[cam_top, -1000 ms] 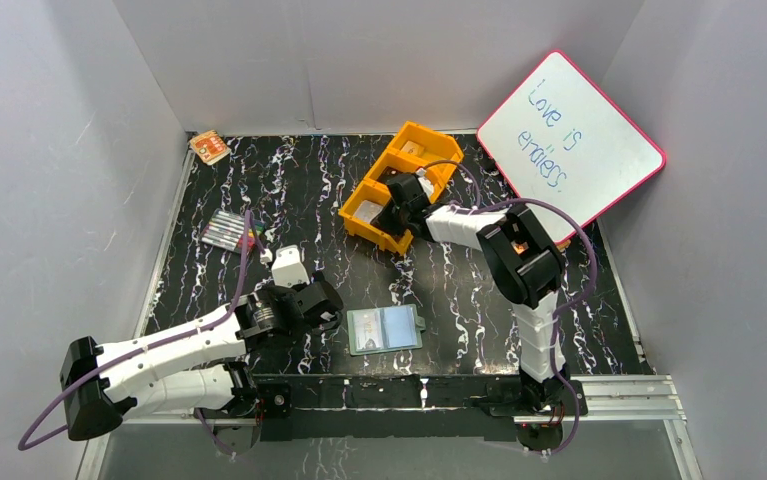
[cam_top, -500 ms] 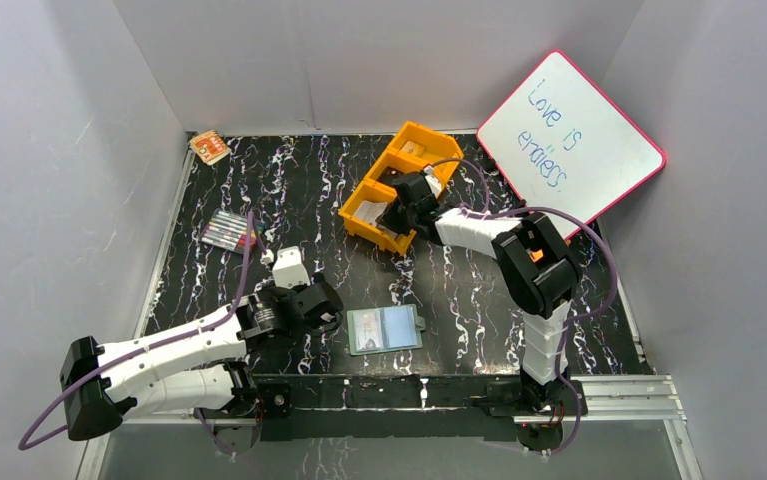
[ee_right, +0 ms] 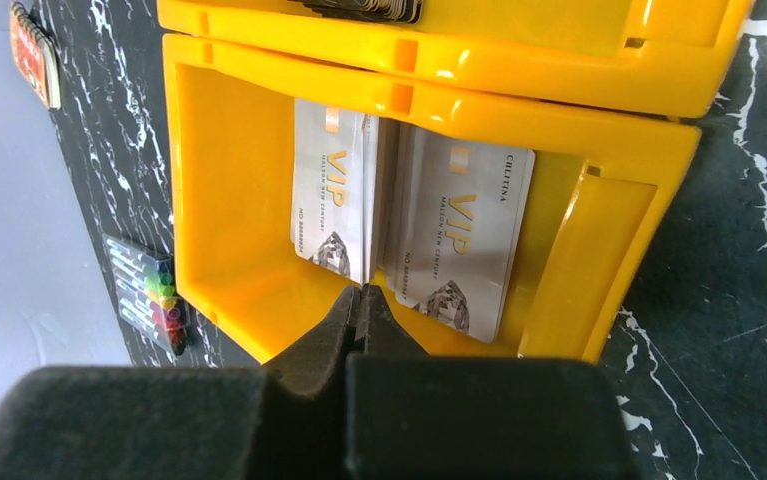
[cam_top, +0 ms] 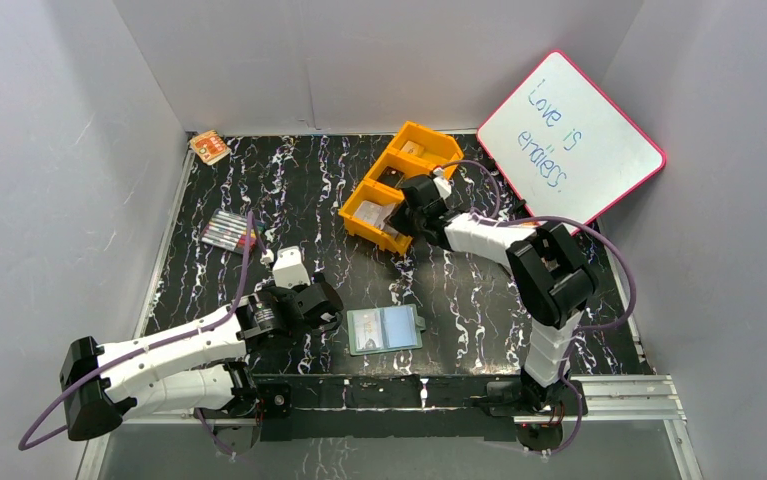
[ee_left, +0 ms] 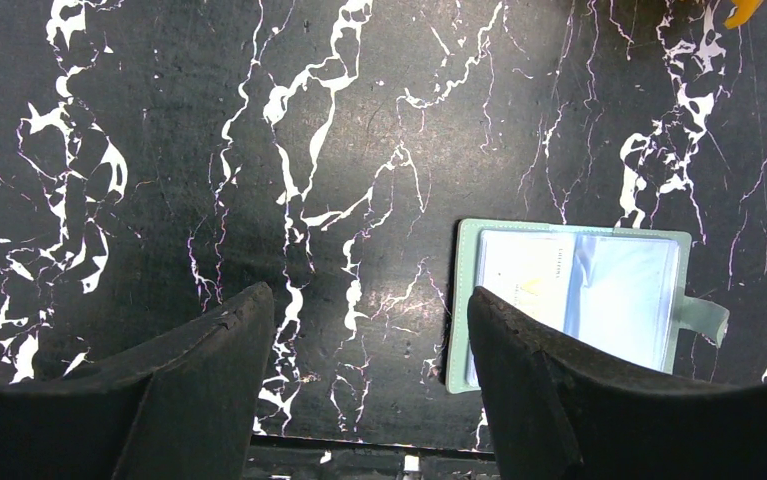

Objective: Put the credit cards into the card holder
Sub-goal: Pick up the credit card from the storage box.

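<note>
Card holder (cam_top: pixel 384 329) open flat, tab (cam_top: pixel 419 322) pointing right

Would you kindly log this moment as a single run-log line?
left gripper open beside open card holder | right gripper shut at silver cards in orange tray | card grasp unclear

The counter (cam_top: pixel 289 190) is black with white marble veins, and an orange tray (cam_top: pixel 421 132) sits aslant on its far middle part. The card holder (cam_top: pixel 384 329) lies open and flat near the front edge, pale blue pockets up and its snap tab pointing right. A set of markers (cam_top: pixel 229 231) lies toward the left side, a small orange packet (cam_top: pixel 209 147) is in the far left corner, and a whiteboard (cam_top: pixel 569 140) leans tilted at the far right.
</note>
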Controlling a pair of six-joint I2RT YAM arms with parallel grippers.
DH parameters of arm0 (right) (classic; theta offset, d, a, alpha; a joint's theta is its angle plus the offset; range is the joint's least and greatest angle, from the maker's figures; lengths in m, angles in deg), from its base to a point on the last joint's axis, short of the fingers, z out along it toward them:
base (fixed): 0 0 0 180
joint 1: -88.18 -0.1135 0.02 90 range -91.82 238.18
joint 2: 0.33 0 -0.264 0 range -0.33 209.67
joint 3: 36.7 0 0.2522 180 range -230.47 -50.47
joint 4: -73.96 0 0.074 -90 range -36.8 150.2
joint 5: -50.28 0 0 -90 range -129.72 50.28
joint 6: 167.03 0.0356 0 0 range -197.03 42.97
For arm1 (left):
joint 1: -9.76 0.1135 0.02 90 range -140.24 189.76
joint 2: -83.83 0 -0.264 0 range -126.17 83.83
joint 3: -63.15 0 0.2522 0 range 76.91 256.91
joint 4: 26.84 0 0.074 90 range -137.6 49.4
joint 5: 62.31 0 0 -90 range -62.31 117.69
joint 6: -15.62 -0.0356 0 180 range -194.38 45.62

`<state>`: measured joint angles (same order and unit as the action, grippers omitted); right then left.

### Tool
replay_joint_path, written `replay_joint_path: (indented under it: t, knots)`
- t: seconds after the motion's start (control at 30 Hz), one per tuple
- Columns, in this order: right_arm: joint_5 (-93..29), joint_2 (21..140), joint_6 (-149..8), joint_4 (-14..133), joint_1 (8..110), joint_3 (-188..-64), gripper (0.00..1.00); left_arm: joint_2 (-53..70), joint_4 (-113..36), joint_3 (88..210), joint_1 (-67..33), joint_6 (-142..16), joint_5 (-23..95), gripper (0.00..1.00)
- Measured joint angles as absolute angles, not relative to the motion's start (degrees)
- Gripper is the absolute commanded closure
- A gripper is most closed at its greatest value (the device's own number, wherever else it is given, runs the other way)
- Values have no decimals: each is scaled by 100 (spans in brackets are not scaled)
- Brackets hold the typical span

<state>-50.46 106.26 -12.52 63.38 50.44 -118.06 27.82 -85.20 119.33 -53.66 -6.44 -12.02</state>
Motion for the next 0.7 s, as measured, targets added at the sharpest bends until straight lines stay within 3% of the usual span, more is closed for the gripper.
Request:
replay_joint_path:
  t: [0.7]
  knots:
    - [-5014,9889,-492,6397,5265,-11281,100,2876,-8454,11933,-5366,-633,-1199,33]
